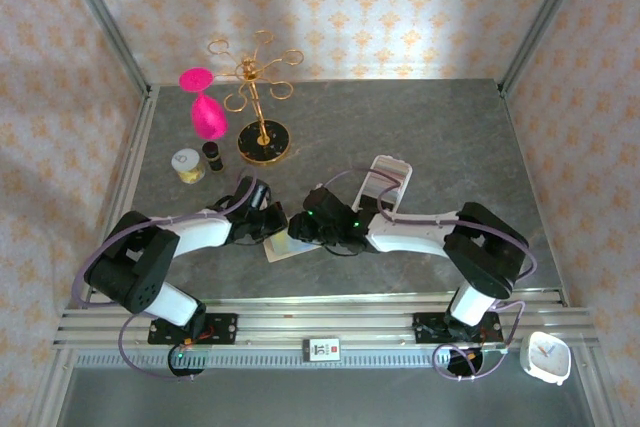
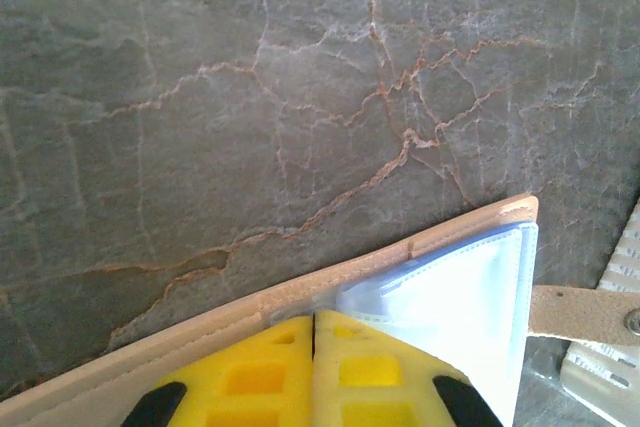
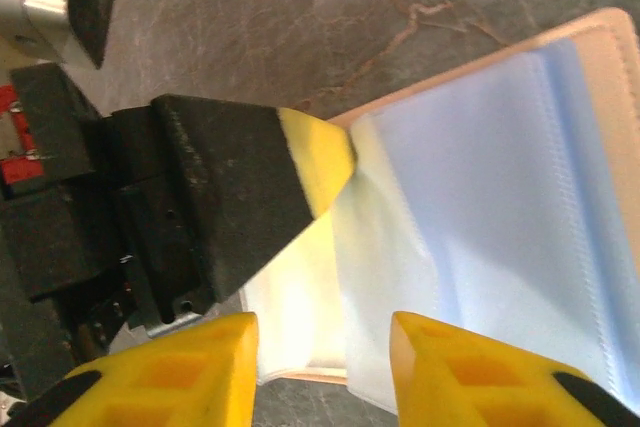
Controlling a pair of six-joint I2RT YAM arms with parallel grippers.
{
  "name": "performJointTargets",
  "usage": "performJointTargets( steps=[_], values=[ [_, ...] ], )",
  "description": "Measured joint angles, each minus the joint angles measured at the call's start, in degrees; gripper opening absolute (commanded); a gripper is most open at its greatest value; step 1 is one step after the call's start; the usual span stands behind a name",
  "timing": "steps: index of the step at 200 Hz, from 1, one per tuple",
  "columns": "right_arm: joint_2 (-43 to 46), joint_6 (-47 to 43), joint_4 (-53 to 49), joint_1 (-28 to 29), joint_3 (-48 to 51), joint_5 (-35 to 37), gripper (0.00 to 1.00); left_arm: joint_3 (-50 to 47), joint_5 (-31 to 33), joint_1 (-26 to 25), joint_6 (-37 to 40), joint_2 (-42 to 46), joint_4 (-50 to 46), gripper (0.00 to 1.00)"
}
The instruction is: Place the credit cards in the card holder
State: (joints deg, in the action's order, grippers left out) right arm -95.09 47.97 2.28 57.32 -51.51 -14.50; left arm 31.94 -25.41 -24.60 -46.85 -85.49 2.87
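The card holder (image 1: 281,247) lies open on the table's middle, tan-rimmed (image 2: 200,332) with clear sleeves (image 3: 480,197). My left gripper (image 2: 314,319) is shut at the holder's edge, its tips pinching the corner of a clear sleeve, which drapes from the fingertip (image 3: 318,162). My right gripper (image 3: 322,332) hovers open just over the same sleeve, with nothing between its fingers. A pale yellow flat shape (image 3: 300,287), seemingly another empty sleeve, shows beside the lifted sleeve. Both grippers meet tip to tip (image 1: 275,223) (image 1: 306,227) in the top view.
A white ridged tray (image 1: 386,179) (image 2: 605,377) sits just right of the holder, beside the holder's tan snap strap (image 2: 585,309). At the back left stand a gold rack (image 1: 262,97), a pink glass (image 1: 206,113), a small jar (image 1: 186,164) and a dark bottle (image 1: 213,152).
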Motion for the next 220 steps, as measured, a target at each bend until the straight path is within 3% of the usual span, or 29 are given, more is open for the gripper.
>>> performJointTargets(
  steps=[36, 95, 147, 220],
  values=[
    [-0.59, 1.55, 0.48, 0.00, 1.53, -0.15, 0.48, -0.57, 0.02, -0.04, 0.92, 0.66, -0.04, 0.00],
    [-4.90, 1.77, 4.26, 0.02, 0.87, -3.61, 0.33, -0.61, -0.87, -0.04, 0.94, 0.87, -0.37, 0.00],
    [-5.81, 1.14, 5.42, -0.13, -0.66, -6.54, 0.33, 1.97, 1.18, 0.63, 2.93, 4.17, -7.93, 0.36],
    [-9.01, -2.21, 6.43, 1.05, -6.32, -11.61, 0.33, 8.39, 4.00, 4.31, 1.97, 13.33, -12.66, 0.41]
  ],
)
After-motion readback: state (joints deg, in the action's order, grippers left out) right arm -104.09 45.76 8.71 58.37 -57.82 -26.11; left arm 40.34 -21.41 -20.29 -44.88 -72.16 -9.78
